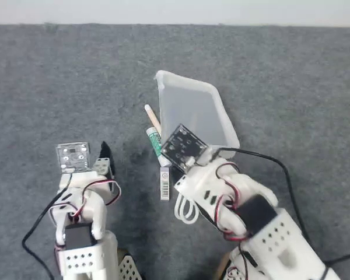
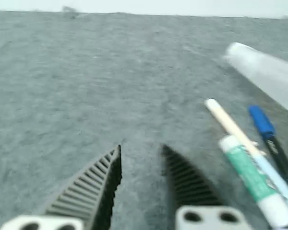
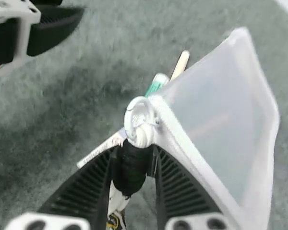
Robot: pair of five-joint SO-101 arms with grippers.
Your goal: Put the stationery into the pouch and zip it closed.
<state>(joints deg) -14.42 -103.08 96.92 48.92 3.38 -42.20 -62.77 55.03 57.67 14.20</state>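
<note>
Grey felt (image 1: pixel 58 76) is covering the whole tabletop you are working over, with a pale wall (image 1: pixel 175 11) running along its far edge. Your right arm is standing at the near right with its wrist tilted down, and its gripper (image 3: pixel 133 152) is sitting at the near corner of the translucent pouch (image 1: pixel 192 108), which is lying at mid-table. Its fingers are pressing on both sides of the pouch's black zipper pull, and the pull's far end is meeting a white ring. Your left arm is sitting folded at the near left, well apart from the pouch. Its gripper (image 2: pixel 141 149) is pointing out over bare felt, jaws parted with nothing between them. Just beside the pouch, on the side toward your left arm, a cream pencil (image 1: pixel 152 118) and a green-and-white tube (image 1: pixel 156 142) are lying close together. A white barcoded piece (image 1: pixel 165 182) is lying nearer you.
</note>
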